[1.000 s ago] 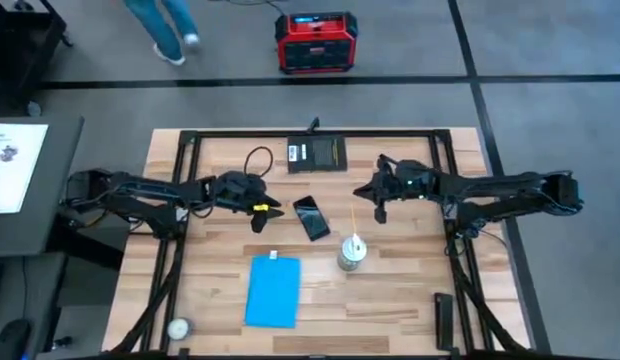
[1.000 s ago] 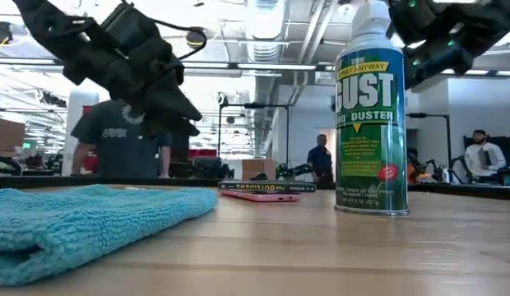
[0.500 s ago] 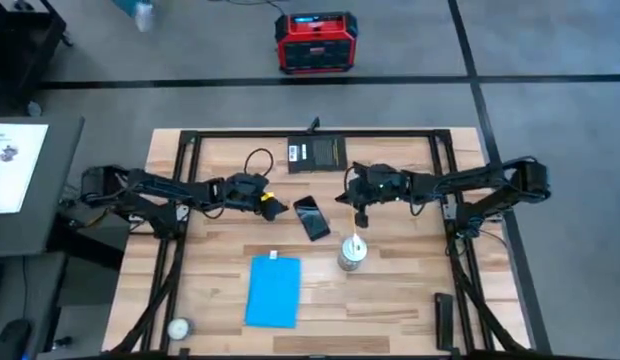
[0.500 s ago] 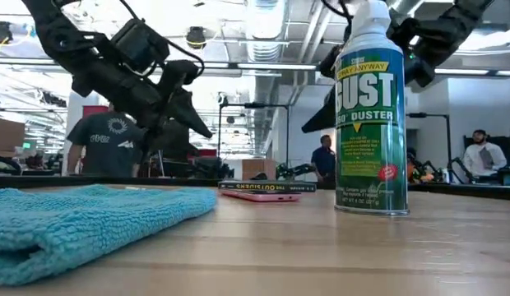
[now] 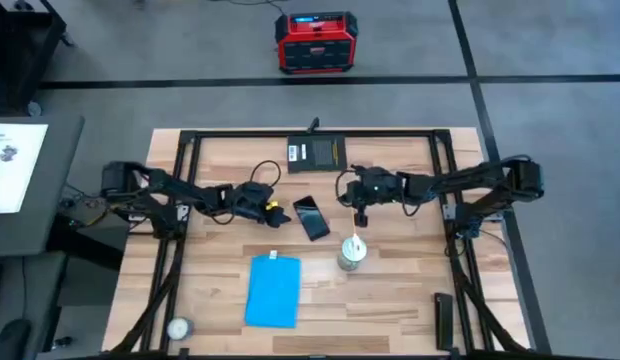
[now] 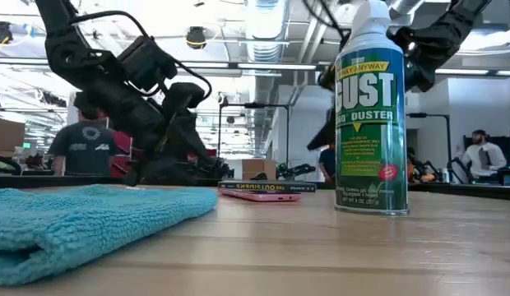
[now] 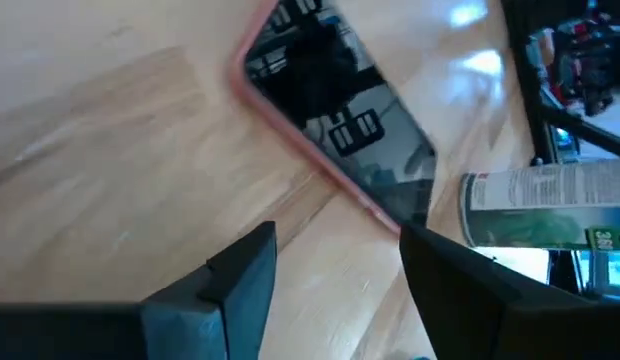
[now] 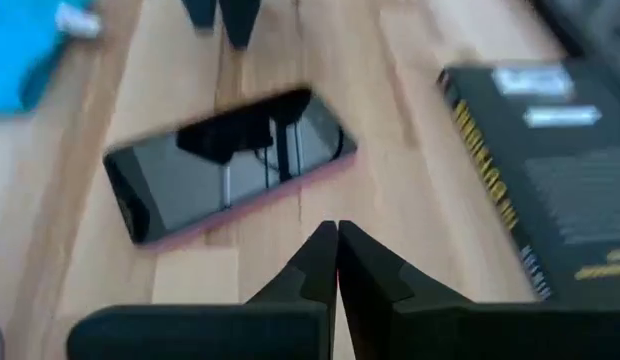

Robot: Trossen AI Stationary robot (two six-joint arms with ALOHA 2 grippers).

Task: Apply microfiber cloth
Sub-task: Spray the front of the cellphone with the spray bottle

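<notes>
Well apart from both grippers lies the microfiber cloth (image 5: 273, 291).

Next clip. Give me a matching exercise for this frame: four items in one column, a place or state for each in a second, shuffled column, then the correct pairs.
Items:
1. cloth
2. phone
3. left tool
4. right tool

Places or states:
A. fingers pressed together, just above the table near the phone
B. flat on the table between the two tools
C. fingers apart, low beside the phone's edge
D. flat on the table, away from both tools, untouched

Pairs: 1-D, 2-B, 3-C, 4-A
</notes>
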